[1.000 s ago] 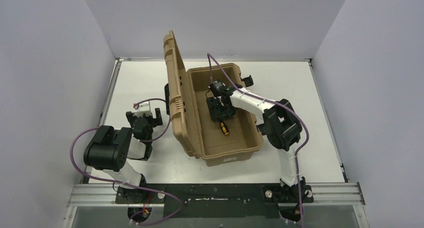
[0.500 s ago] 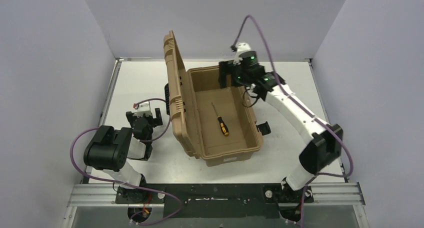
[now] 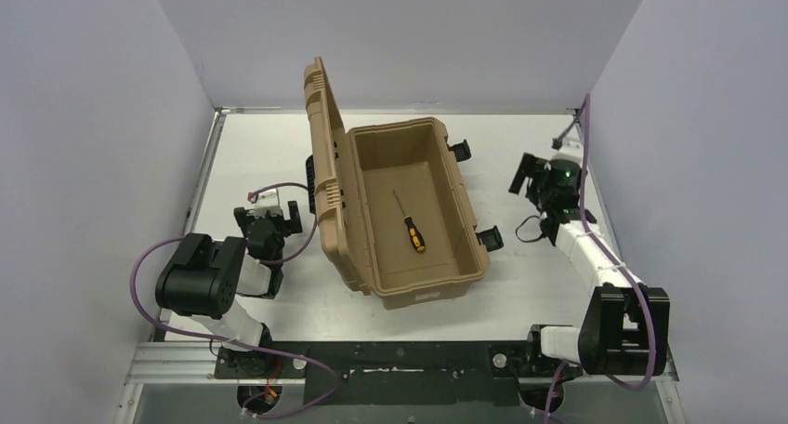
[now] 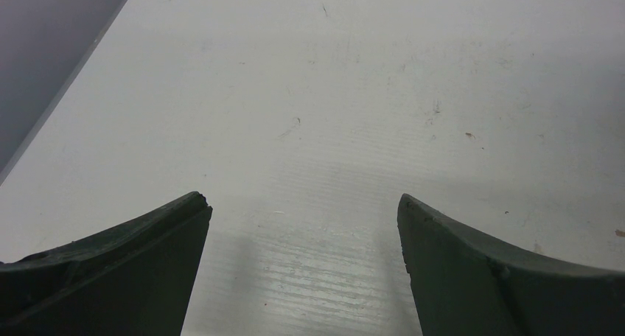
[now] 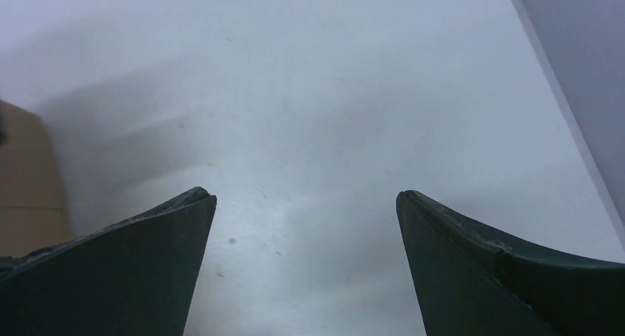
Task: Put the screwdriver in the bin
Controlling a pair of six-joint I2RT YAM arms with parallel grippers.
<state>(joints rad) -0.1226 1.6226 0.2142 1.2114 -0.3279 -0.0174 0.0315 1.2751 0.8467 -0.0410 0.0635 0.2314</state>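
Note:
The screwdriver [image 3: 412, 228], black-and-orange handle with a thin silver shaft, lies on the floor inside the bin [image 3: 474, 227], a tan hard case whose ribbed lid [image 3: 327, 178] stands open on its left side. My right gripper [image 3: 539, 180] hovers over the table to the right of the bin, open and empty; in the right wrist view its fingers [image 5: 140, 270] frame bare table. My left gripper [image 3: 269, 221] rests left of the lid, open with nothing between its fingers [image 4: 125, 270].
Black latches [image 3: 460, 150] stick out from the bin's right wall. A sliver of the bin's tan wall [image 5: 22, 181] shows at the left edge of the right wrist view. Grey walls close in the white table [image 3: 548, 284] on three sides.
My right gripper let go of the screwdriver inside the bin, opened wide, rose out and swung right to the table's right side. The screwdriver stays on the bin floor. The left arm is unchanged.

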